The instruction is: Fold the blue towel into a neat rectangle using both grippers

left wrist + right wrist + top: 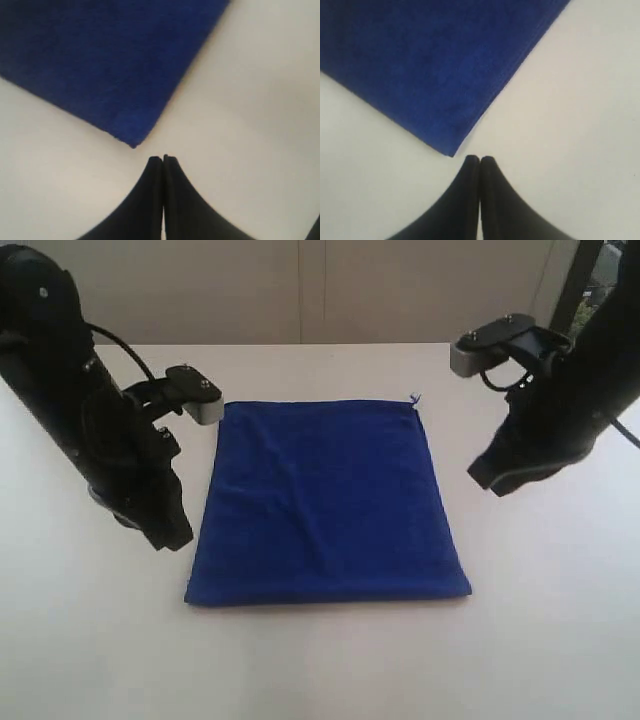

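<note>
- Where the exterior view looks down on the white table (320, 670), the towel (325, 505) lies flat in the middle as a roughly square blue sheet, with a few soft creases across it and a small pale tag (415, 402) at its far right corner.
- In the same view, the left gripper (170, 535) hangs just beside the towel's left edge, near its front corner. The right gripper (495, 480) hangs off the right edge, a little apart from the cloth. Neither one holds anything.
- In the left wrist view, the left gripper (163, 159) has its two black fingers pressed together with nothing between them. The tips point at a corner of the towel (100, 60), close to it but with bare table (250, 125) between.
- In the right wrist view, the right gripper (479, 159) is likewise clenched and empty. Its tips sit just short of another corner of the towel (430, 65), whose stitched hem shows along one edge, over bare table (580, 125).
</note>
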{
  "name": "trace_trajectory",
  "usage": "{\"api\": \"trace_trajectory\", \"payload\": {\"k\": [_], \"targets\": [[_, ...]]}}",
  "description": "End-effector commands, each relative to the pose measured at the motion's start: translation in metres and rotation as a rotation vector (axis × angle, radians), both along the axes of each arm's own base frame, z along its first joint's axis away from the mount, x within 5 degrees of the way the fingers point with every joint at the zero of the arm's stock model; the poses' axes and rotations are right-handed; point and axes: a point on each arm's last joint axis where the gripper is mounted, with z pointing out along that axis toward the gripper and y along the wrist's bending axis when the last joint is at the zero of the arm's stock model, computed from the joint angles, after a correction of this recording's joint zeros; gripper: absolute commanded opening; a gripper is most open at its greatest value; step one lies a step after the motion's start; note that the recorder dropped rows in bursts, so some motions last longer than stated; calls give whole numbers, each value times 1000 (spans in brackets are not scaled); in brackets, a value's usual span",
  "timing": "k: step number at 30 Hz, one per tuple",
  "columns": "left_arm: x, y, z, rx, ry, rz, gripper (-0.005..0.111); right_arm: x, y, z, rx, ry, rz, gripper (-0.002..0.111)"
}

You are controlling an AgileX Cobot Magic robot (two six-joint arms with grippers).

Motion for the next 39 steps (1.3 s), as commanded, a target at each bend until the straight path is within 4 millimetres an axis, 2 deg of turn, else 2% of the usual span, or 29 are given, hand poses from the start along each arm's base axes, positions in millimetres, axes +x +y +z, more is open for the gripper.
{"api": "trace_trajectory", "payload": {"k": [1,6,10,12,16,19,24,28,34,39], "targets": [[-15,-2,-6,-75,5,-136,0,-16,9,-15,-2,-48,248,0],[-19,-4,-16,-70,-19,-236,0,-27,22,-41,7,-69,502,0],[-13,-8,-24,-68,-81,-279,0,-33,27,-60,-31,-90,681,0],[-9,-9,-30,-62,-94,-293,0,-32,26,-67,-43,-104,679,1],[-7,-10,-38,-56,-92,-352,4,-32,24,-77,-63,-127,664,14],[-6,-11,-43,-52,-96,-398,18,-34,23,-81,-81,-147,725,23],[-3,-12,-56,-44,-81,-468,40,-38,20,-88,-120,-190,835,26],[-2,-13,-63,-39,-71,-479,42,-39,18,-94,-139,-209,844,27],[-1,-13,-65,-41,-94,-542,42,-37,18,-105,-146,-190,842,38],[1,-12,-69,-31,-141,-543,42,-34,18,-107,-157,-211,834,38]]}}
